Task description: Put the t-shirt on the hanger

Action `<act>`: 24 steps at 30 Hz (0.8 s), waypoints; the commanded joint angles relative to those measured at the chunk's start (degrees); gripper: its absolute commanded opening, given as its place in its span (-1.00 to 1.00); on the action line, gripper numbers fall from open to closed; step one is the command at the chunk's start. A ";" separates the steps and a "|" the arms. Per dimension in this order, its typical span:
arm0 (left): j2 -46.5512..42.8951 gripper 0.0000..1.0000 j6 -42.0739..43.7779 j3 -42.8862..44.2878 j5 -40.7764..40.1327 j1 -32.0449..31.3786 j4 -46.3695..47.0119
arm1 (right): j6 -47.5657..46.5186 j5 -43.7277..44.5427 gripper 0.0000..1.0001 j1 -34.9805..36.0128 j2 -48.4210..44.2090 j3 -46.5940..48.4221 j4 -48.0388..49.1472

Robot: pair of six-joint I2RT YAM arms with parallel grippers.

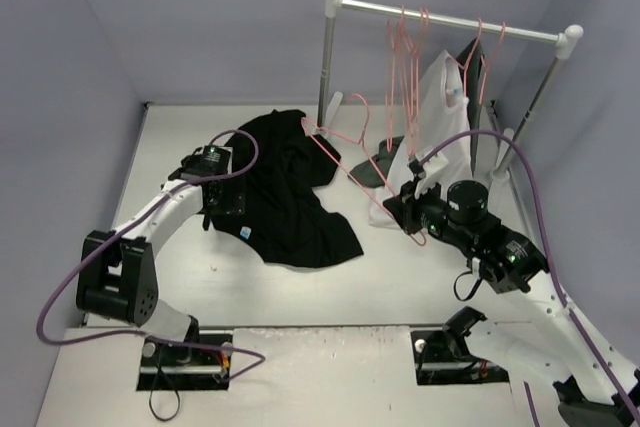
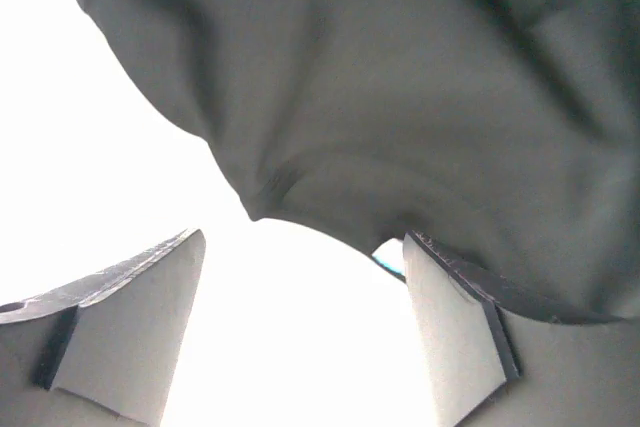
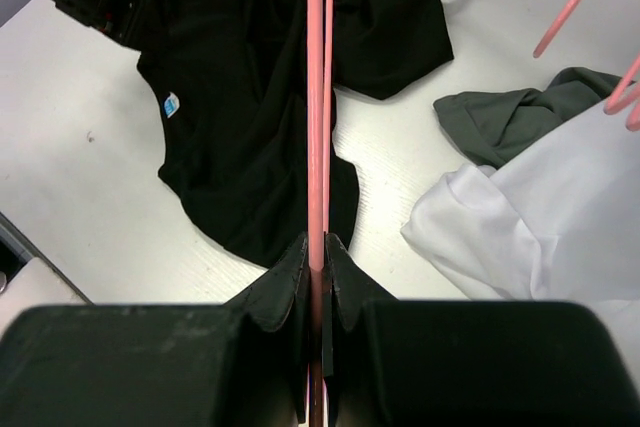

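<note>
The black t-shirt (image 1: 290, 197) lies crumpled on the white table, a small blue label (image 3: 171, 105) near its left edge. My left gripper (image 1: 215, 209) hovers at that left edge, open. In the left wrist view its fingers (image 2: 455, 337) stand wide apart with bare table between them and the dark t-shirt fabric (image 2: 400, 97) just beyond the tips. My right gripper (image 3: 317, 247) is shut on the pink wire hanger (image 3: 317, 97). That hanger (image 1: 345, 152) slants up over the t-shirt's right part, its hook toward the rack.
A clothes rack (image 1: 450, 22) at the back right carries several pink hangers (image 1: 405, 57) and a white garment (image 1: 440, 97). A grey-green garment (image 3: 510, 117) and white cloth (image 3: 540, 217) lie under the rack, right of the t-shirt. Grey walls enclose the table.
</note>
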 commanded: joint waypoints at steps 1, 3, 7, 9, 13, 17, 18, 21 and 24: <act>-1.28 0.51 -2.58 -4.90 -4.77 0.47 1.81 | -1.32 -3.09 -1.00 0.35 -0.65 0.71 4.30; -1.23 0.50 -2.79 -6.08 -6.52 0.56 2.40 | -1.32 -3.72 -1.00 0.35 -1.20 0.45 4.25; 0.07 0.42 -1.28 -5.36 -7.41 1.26 2.49 | -0.92 -4.22 -1.00 0.35 -2.80 -0.43 4.21; 0.85 0.28 -0.38 -5.10 -8.71 2.02 2.58 | -0.59 -4.54 -1.00 0.35 -3.62 -0.66 4.21; 2.76 0.25 0.82 -4.23 -5.89 3.02 2.47 | -0.26 -4.79 -1.00 0.35 -4.82 -1.00 4.21; 4.77 0.23 2.62 -2.33 -5.72 3.04 2.55 | 0.00 -5.19 -1.00 0.35 -5.34 -1.35 4.12; 5.51 0.22 3.08 -2.02 -5.32 3.02 2.48 | 0.07 -5.23 -1.00 0.35 -5.34 -1.42 4.12; 6.94 0.21 4.03 -1.25 -4.69 3.08 2.70 | 0.00 -5.32 -1.00 0.35 -5.34 -1.50 4.12; 8.02 0.19 4.62 -0.81 -3.96 3.34 3.74 | -0.06 -5.46 -1.00 0.35 -5.06 -1.44 4.12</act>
